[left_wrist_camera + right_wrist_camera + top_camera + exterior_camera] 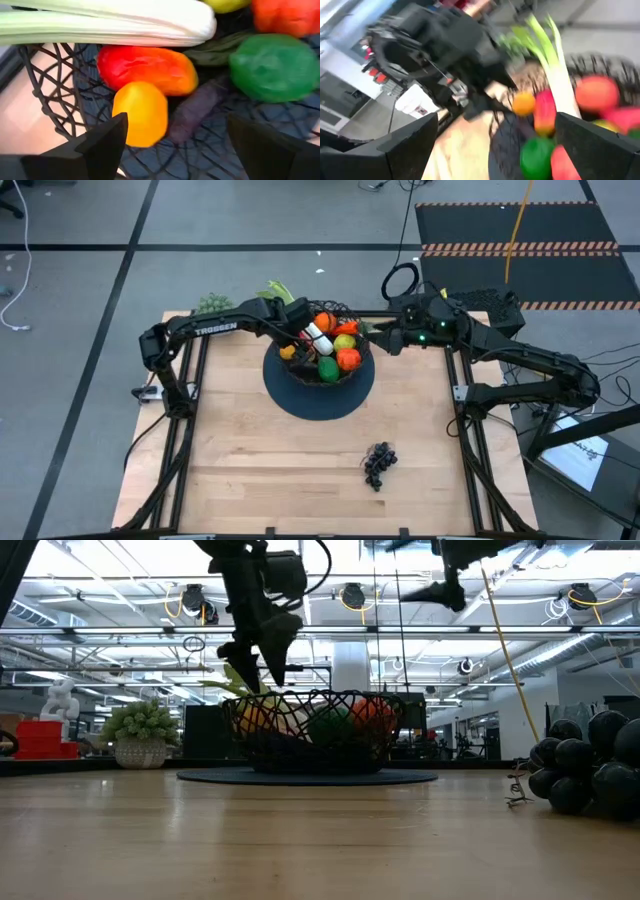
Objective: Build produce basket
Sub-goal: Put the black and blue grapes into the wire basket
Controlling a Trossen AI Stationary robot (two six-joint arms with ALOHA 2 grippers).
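Left gripper (303, 332) parted and empty, low over basket (352, 374) on the mat, leek (100, 22) close by. Could snag wire or nudge leek out on lifting. Right gripper (385, 340) spread wide beside rim. Grapes (379, 463) well apart (not yet basketed).

I see bright, even ceiling light overhead. My right wrist picture smears with motion blur; the leek (105, 22) looks soft close up, and the table (300, 840) shows dull glare.
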